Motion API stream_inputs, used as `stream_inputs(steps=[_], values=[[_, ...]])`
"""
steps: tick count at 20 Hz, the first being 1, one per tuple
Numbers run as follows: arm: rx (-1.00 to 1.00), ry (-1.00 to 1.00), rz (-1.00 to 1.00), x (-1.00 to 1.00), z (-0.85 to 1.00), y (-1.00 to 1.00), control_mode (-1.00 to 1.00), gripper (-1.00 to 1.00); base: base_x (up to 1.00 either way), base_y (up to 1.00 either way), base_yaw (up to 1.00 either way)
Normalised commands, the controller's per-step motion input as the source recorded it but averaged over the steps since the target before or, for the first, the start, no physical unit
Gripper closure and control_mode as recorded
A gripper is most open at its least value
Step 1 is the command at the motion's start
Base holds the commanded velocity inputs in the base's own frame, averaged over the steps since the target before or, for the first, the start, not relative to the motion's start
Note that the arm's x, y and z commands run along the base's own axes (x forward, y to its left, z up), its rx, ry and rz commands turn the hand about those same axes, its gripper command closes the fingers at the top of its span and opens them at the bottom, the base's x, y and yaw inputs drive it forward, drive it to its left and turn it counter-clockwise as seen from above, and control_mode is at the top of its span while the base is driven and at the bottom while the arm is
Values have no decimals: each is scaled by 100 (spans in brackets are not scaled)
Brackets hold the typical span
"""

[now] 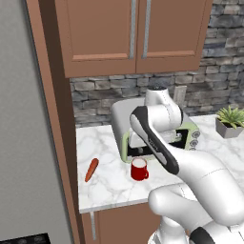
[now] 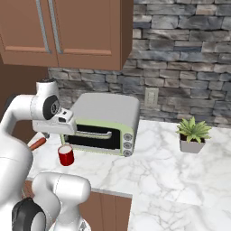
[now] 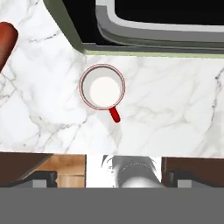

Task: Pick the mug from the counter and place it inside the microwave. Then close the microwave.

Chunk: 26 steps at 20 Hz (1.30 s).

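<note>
One red mug (image 3: pixel 102 87), white and empty inside, stands upright on the counter (image 3: pixel 175 113) beneath the open claw (image 3: pixel 107 177).

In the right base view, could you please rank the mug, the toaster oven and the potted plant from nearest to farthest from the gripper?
1. Mug, on the counter below the gripper.
2. Toaster oven, just behind the mug.
3. Potted plant, far right on the counter.
</note>
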Motion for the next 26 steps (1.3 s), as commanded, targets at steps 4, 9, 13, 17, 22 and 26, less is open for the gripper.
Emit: stream_inputs(steps=[4, 9, 13, 17, 22, 26], values=[[0, 1, -1, 0, -21, -1, -100, -100, 0, 0, 0], [0, 0, 0, 2, -43, 0, -100, -100, 0, 0, 0], [0, 0, 4, 17, -27, -2, -100, -100, 0, 0, 0], [0, 0, 17, 38, -3, -11, -100, -100, 0, 0, 0], [0, 3, 27, 30, 0, -4, -100, -100, 0, 0, 0], [0, 10, 27, 2, -5, 0, -100, -100, 0, 0, 0]])
